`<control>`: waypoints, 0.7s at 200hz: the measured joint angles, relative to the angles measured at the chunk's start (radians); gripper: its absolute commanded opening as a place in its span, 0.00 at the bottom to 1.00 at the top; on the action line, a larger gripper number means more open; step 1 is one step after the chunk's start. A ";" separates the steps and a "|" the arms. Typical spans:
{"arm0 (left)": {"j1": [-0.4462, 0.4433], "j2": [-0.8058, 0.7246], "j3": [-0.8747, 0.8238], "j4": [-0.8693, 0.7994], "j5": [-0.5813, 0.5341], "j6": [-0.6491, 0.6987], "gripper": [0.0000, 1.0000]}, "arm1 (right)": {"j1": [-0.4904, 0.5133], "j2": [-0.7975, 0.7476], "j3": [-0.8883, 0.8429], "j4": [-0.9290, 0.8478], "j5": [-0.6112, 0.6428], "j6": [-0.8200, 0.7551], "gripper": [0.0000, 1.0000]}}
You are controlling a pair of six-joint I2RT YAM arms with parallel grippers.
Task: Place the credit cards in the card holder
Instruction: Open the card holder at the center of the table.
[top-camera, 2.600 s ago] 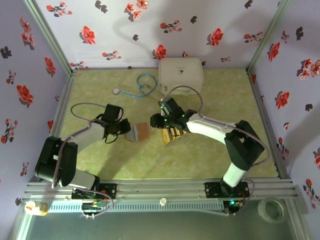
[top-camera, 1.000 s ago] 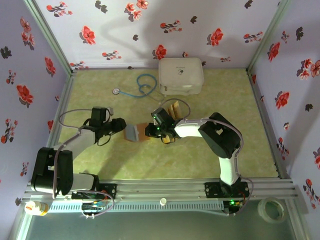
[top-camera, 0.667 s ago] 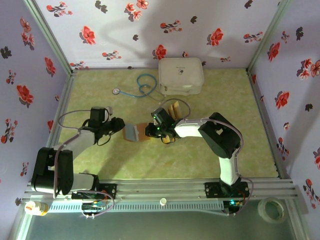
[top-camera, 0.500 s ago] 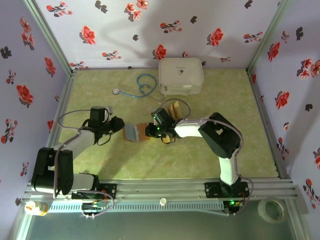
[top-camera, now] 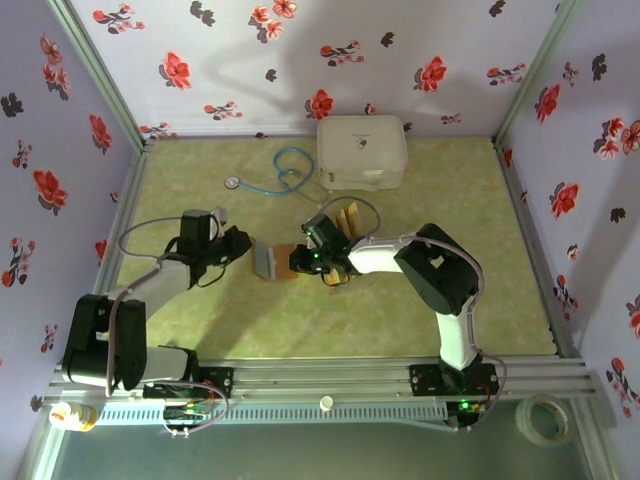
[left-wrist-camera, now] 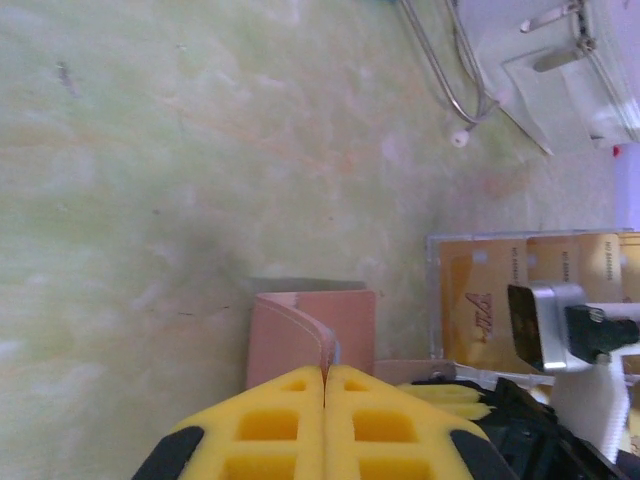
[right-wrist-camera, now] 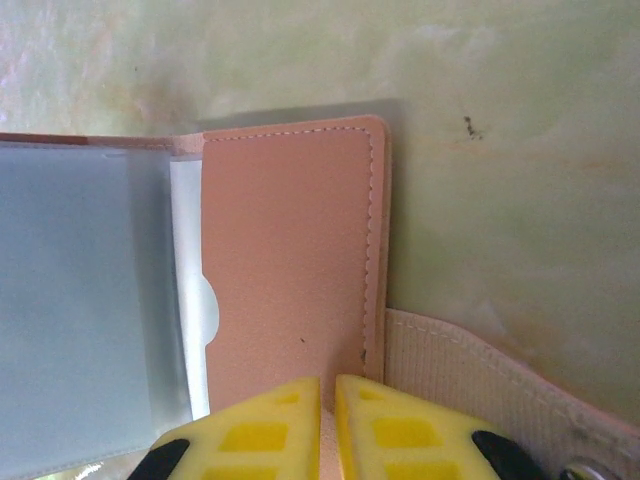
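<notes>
The card holder [top-camera: 274, 264] lies open mid-table, reddish-brown outside and pale grey-blue inside [right-wrist-camera: 80, 300]. My left gripper [top-camera: 247, 253] is shut on the edge of its left flap [left-wrist-camera: 300, 330], which stands up between the yellow pads [left-wrist-camera: 270, 420]. My right gripper [top-camera: 299, 262] is slightly open at the near edge of the right flap [right-wrist-camera: 290, 260], with leather showing in the thin gap between its fingers. The golden credit cards [left-wrist-camera: 490, 300] lie in a row just behind the right wrist, also seen from above [top-camera: 349, 217]. Neither gripper holds a card.
A big white rounded case [top-camera: 362, 152] stands at the back, a blue stethoscope [top-camera: 285, 170] to its left. A beige strap [right-wrist-camera: 480, 375] hangs by the right flap. Open green table surface lies in front of the card holder and to both sides.
My left gripper has shut on the card holder's left flap and lifted it a little, so that flap now stands up. The right gripper has stayed on the right flap.
</notes>
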 measured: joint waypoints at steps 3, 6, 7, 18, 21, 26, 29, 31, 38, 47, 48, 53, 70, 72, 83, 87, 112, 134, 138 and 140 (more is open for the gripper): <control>-0.005 0.003 0.004 0.002 0.001 -0.003 0.00 | 0.000 0.000 0.001 0.000 -0.001 0.000 0.13; -0.012 0.009 0.009 0.006 0.001 -0.004 0.00 | 0.000 0.000 0.001 0.000 -0.002 0.000 0.13; -0.014 0.010 0.010 0.006 0.001 -0.004 0.00 | 0.000 0.001 0.001 0.000 -0.002 0.000 0.13; -0.034 0.033 0.027 0.019 0.002 -0.010 0.00 | 0.000 0.002 0.005 0.000 -0.004 0.000 0.13; -0.039 0.038 0.031 0.021 0.003 -0.011 0.00 | 0.000 0.003 0.006 0.000 -0.003 0.000 0.13; -0.045 0.047 0.037 0.026 0.003 -0.014 0.00 | 0.000 0.004 0.008 -0.001 -0.004 0.000 0.13; -0.048 0.052 0.040 0.030 0.003 -0.014 0.00 | 0.000 0.005 0.008 -0.001 -0.004 0.000 0.13; -0.050 0.056 0.042 0.032 0.003 -0.015 0.00 | 0.000 0.006 0.009 -0.002 -0.004 0.000 0.13; -0.055 0.066 0.045 0.039 0.003 -0.017 0.00 | 0.000 0.006 0.011 -0.002 -0.004 0.000 0.13; -0.055 0.076 0.048 0.042 0.002 -0.018 0.00 | 0.000 0.007 0.013 -0.004 -0.004 0.000 0.13; -0.055 0.077 0.048 0.042 0.002 -0.018 0.00 | 0.000 0.007 0.013 -0.004 -0.004 0.000 0.13; -0.055 0.080 0.048 0.042 0.001 -0.017 0.00 | 0.000 0.007 0.013 -0.005 -0.004 0.000 0.13; -0.048 0.080 0.049 0.039 -0.001 -0.014 0.00 | -0.001 0.005 0.017 -0.015 -0.003 0.000 0.14; -0.047 0.080 0.049 0.038 -0.001 -0.013 0.00 | -0.001 0.004 0.017 -0.016 -0.003 0.000 0.14; -0.039 0.079 0.049 0.032 -0.001 -0.009 0.00 | -0.001 -0.002 0.018 -0.029 0.000 -0.002 0.14; -0.034 0.079 0.049 0.030 -0.001 -0.006 0.00 | -0.001 -0.006 0.018 -0.040 0.003 -0.002 0.14; -0.008 0.076 0.049 0.009 -0.002 0.006 0.00 | -0.003 -0.048 0.018 -0.127 0.032 -0.019 0.14; 0.006 0.070 0.049 -0.011 -0.002 0.022 0.00 | -0.005 -0.108 0.019 -0.211 0.069 -0.044 0.13; 0.007 0.070 0.049 -0.014 -0.002 0.025 0.00 | -0.005 -0.118 0.021 -0.224 0.074 -0.050 0.13; 0.008 0.070 0.049 -0.014 -0.002 0.025 0.00 | -0.005 -0.121 0.022 -0.228 0.077 -0.053 0.13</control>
